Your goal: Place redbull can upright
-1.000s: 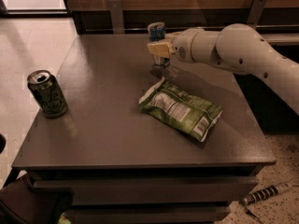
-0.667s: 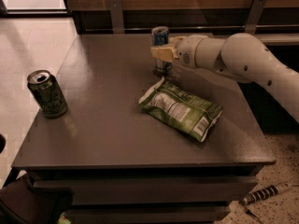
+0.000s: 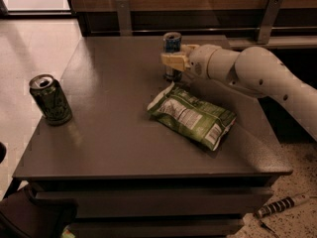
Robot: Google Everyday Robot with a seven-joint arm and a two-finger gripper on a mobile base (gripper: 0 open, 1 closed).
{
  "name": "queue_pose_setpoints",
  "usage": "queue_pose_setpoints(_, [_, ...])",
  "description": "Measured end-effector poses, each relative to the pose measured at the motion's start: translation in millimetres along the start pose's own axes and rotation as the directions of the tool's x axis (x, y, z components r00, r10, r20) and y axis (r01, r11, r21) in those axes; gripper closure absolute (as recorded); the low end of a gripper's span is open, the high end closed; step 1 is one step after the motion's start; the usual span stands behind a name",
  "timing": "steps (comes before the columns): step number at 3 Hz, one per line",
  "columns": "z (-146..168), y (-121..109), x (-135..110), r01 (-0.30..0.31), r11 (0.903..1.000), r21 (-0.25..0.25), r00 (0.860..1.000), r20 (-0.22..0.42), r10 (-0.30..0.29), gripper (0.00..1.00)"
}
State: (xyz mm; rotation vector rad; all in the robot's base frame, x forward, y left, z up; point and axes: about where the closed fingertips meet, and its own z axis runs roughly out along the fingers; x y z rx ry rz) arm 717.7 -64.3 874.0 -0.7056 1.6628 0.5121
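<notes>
The redbull can (image 3: 172,42) is slim, blue and silver, and stands upright near the far middle of the dark table (image 3: 114,133). My gripper (image 3: 172,62) reaches in from the right on a white arm (image 3: 257,76) and its tan fingers (image 3: 173,61) are opening around the can's middle. The can's bottom is at or just above the tabletop; I cannot tell if it touches.
A wider dark green-black can (image 3: 50,99) stands upright at the table's left edge. A green snack bag (image 3: 193,116) lies flat just in front of the gripper. A wooden wall with metal brackets runs behind the table. A striped object (image 3: 282,206) lies on the floor at right.
The gripper with the redbull can has shifted slightly to the right and a little down toward the tabletop. The green can and the bag have not moved.
</notes>
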Motion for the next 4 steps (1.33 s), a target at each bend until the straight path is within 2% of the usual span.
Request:
queue_pose_setpoints(3, [1.4, 1.8, 1.0, -0.002, 1.0, 0.0, 1.0, 0.0, 0.002, 0.17])
queue_pose_setpoints(4, [3.0, 3.6, 0.8, -0.002, 1.0, -0.004, 1.0, 0.0, 0.002, 0.0])
